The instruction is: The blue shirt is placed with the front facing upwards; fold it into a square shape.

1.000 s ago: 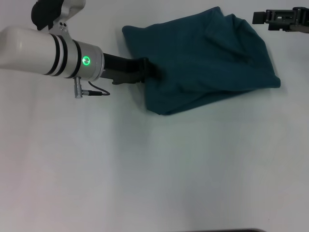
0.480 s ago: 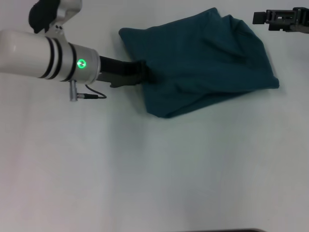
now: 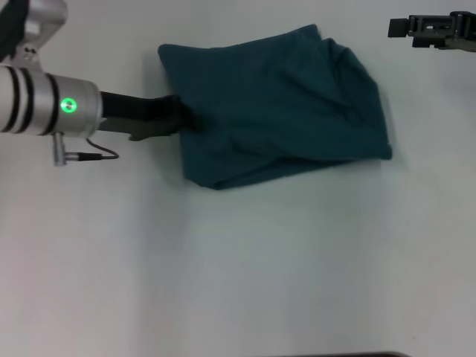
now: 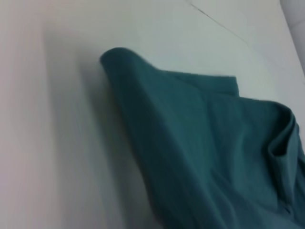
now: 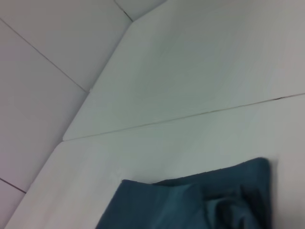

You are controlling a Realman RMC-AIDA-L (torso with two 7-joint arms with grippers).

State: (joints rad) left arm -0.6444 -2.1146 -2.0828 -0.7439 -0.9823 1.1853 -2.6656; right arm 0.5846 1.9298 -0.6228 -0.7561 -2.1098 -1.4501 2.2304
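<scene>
The blue shirt [image 3: 275, 104] lies as a folded, rumpled teal bundle on the far middle of the white table [image 3: 260, 260], plain cloth up and no lettering showing. My left gripper [image 3: 181, 119] is at the bundle's left edge, shut on the cloth there. The left wrist view shows the shirt [image 4: 205, 143] rising in a fold off the table. My right gripper [image 3: 401, 27] hangs at the far right, above and clear of the cloth. In the right wrist view a corner of the shirt [image 5: 190, 205] shows below it.
The white tabletop stretches bare of other objects in front of the shirt. A thin seam [image 5: 190, 117] runs across the table surface beyond the shirt, with wall panels behind.
My left arm has pulled back to the left, dragging the shirt bundle with it across the table. The right gripper has stayed where it was.
</scene>
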